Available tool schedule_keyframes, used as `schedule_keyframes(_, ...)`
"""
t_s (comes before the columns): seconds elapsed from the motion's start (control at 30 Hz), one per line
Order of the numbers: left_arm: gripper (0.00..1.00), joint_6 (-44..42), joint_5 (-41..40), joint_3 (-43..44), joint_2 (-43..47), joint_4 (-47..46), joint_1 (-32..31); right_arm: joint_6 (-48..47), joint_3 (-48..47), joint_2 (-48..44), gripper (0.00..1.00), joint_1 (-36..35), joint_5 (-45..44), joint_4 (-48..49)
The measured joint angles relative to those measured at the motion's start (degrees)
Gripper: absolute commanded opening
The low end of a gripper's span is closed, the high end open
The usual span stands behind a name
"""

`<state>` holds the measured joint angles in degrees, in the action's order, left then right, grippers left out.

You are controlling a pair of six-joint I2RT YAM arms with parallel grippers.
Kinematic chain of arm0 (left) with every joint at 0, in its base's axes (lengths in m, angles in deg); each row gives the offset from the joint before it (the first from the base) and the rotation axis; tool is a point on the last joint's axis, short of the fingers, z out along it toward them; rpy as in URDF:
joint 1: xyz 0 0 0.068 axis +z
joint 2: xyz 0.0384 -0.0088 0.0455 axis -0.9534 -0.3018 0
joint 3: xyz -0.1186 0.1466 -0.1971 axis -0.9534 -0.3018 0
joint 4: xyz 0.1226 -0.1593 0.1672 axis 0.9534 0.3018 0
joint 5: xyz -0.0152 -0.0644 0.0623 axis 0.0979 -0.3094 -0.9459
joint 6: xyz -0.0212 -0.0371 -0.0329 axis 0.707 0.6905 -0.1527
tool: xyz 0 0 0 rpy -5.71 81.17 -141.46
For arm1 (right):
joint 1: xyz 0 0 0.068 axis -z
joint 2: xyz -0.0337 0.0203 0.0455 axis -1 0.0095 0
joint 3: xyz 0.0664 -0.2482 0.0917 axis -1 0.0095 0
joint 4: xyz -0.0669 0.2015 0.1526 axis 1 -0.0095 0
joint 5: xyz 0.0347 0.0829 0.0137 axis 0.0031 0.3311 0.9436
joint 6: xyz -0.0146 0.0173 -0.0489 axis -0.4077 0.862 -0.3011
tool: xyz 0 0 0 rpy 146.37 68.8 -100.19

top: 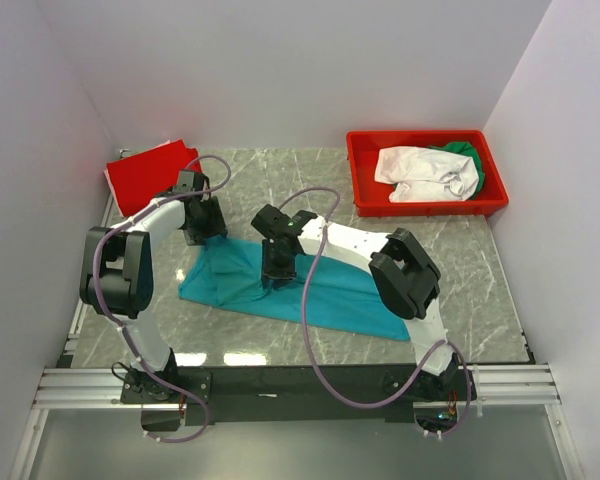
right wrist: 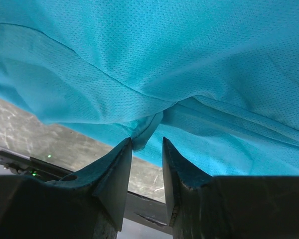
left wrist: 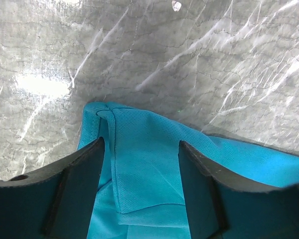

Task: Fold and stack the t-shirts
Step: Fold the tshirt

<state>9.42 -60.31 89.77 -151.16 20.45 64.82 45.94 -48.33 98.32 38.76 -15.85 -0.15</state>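
**Marbled tabletop, teal shirt in mid-fold**

Grey marbled table (top: 280,170) between white walls, with the teal t-shirt (top: 330,300) lying across the near middle in a rumpled band, slanting from front right toward back left.

Down on the shirt's left end with the left gripper (left wrist: 139,144): jaws wide, straddling a hemmed corner of the cloth without pinching it, fingertips low to the fabric. Probably set there to take that corner.

Down near the shirt's middle with the right gripper (right wrist: 145,142): jaws narrow, closing on a small pucker of teal cloth at the very tips, creases drawn in toward that point. Looks like a coming hold, not yet made, meant either to carry one layer over another or to pin the middle while the corner is taken; cannot say which.

Elsewhere: red t-shirt (top: 145,170) lying flat at the back-left corner, apparently folded, likely the start of the stack. White t-shirt (top: 420,170) and green t-shirt (top: 470,150) heaped unfolded in the red bin (top: 365,200) at back right, well apart from the work.

Judged as early to middle of the job: one shirt apparently done, one in hand, two waiting. Next calls for closing the wide jaws on the corner before any lift, given thin mesh cloth prone to slipping and dragging its lower layer along.
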Motion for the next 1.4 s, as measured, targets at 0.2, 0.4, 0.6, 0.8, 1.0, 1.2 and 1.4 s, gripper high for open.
schedule_keyframes(0.2,0.53,0.1,0.2,0.0,-0.1,-0.5,0.0,-0.1,0.0,0.2,0.39,-0.3,-0.1,-0.1)
schedule_keyframes(0.4,0.53,0.1,0.5,0.0,-0.2,-0.6,0.0,-0.1,0.0,0.2,0.39,-0.3,-0.3,0.0)
schedule_keyframes(0.6,0.45,0.1,0.5,0.0,-0.9,-1.0,0.0,-0.3,-0.2,0.7,0.38,-0.3,0.0,0.3)
schedule_keyframes(0.8,0.24,0.4,0.5,0.0,-2.1,-1.2,0.0,-1.3,-2.0,3.7,0.17,-0.3,1.4,0.8)
schedule_keyframes(1.0,0.0,0.5,0.4,1.4,-3.7,-1.0,0.0,-1.7,-1.8,4.0,0.0,-0.3,1.4,0.6)
schedule_keyframes(1.2,0.0,0.3,0.2,3.6,-4.7,-0.9,0.4,-2.1,4.6,1.4,0.0,0.4,3.1,1.8)
schedule_keyframes(1.4,0.0,0.1,0.2,4.5,-5.0,-0.5,1.2,-3.1,7.9,0.0,0.0,1.4,6.6,3.7)
